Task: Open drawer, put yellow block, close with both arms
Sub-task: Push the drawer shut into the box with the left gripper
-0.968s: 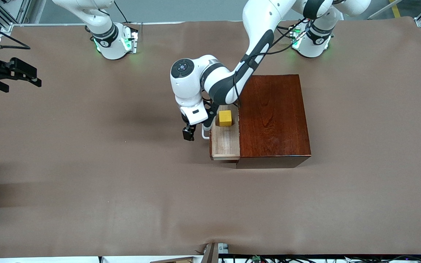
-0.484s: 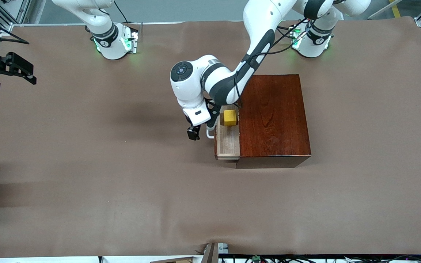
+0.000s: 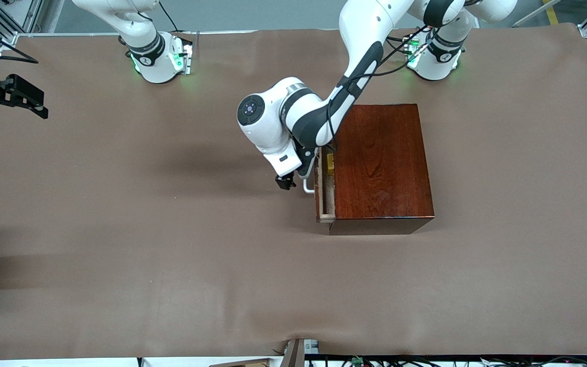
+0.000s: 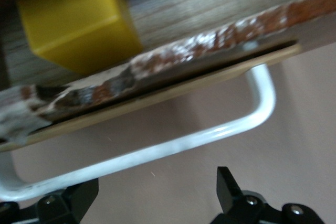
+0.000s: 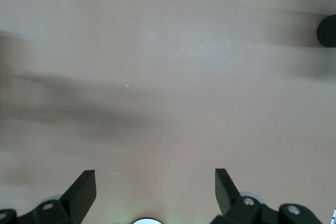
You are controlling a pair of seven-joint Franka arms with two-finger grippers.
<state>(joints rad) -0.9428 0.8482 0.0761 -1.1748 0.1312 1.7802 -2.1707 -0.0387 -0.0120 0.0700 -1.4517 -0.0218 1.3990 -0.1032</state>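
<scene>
STAGE: closing | small yellow block [image 3: 329, 164] in pale wooden drawer [image 3: 325, 193], nearly shut in dark red-brown box [image 3: 380, 165] | left gripper [image 3: 285, 182] spread, empty; white U-shaped handle [image 3: 308, 185] at its 3 o'clock, front view | right gripper [image 3: 16, 97] spread, waiting; your left arm is nearer.

Front: high, looking down across table [image 3: 120, 229] toward bases. Left wrist: close on drawer [image 4: 173, 72], shared with front [image 3: 325, 191]. Right wrist: above bare cloth.
</scene>
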